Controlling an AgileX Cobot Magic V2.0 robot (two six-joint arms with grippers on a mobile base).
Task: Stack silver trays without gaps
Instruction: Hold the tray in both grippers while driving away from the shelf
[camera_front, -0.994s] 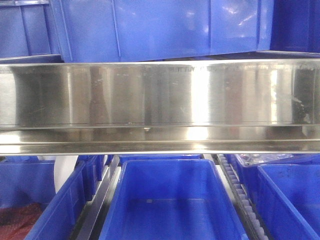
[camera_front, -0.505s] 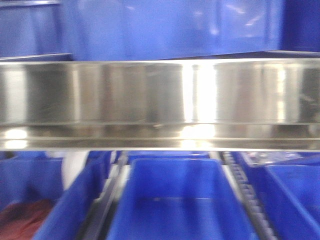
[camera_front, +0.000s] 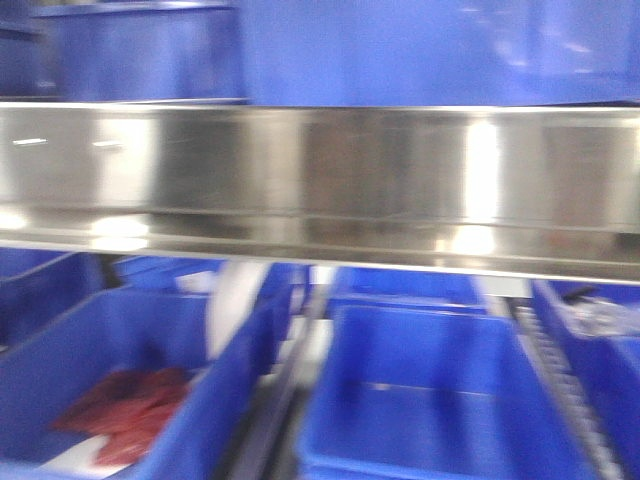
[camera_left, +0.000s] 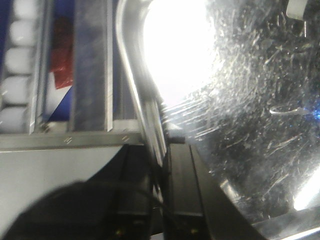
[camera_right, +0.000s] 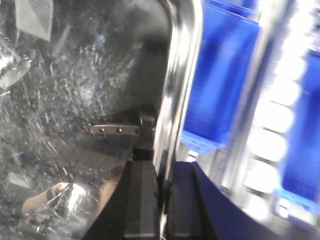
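A silver tray (camera_left: 240, 125), scratched and with strong glare, fills the right of the left wrist view. My left gripper (camera_left: 161, 150) is shut on its thin rim (camera_left: 131, 70), one black finger on each side. In the right wrist view a silver tray (camera_right: 75, 100) fills the left side. My right gripper (camera_right: 162, 167) is shut on its out-turned rim (camera_right: 182, 75). I cannot tell whether both grippers hold the same tray. Neither tray nor gripper shows in the front view.
A long mirror-like steel shelf rail (camera_front: 320, 180) crosses the front view. Blue bins stand above and below it: an empty one (camera_front: 430, 400) and one holding red stuff (camera_front: 130, 405). White roller tracks (camera_left: 20, 65) (camera_right: 280, 125) run beside the trays.
The front view has shifted: the rail and bins slid to the right in the picture, and the bin with red stuff came further into view. The picture is motion-blurred.
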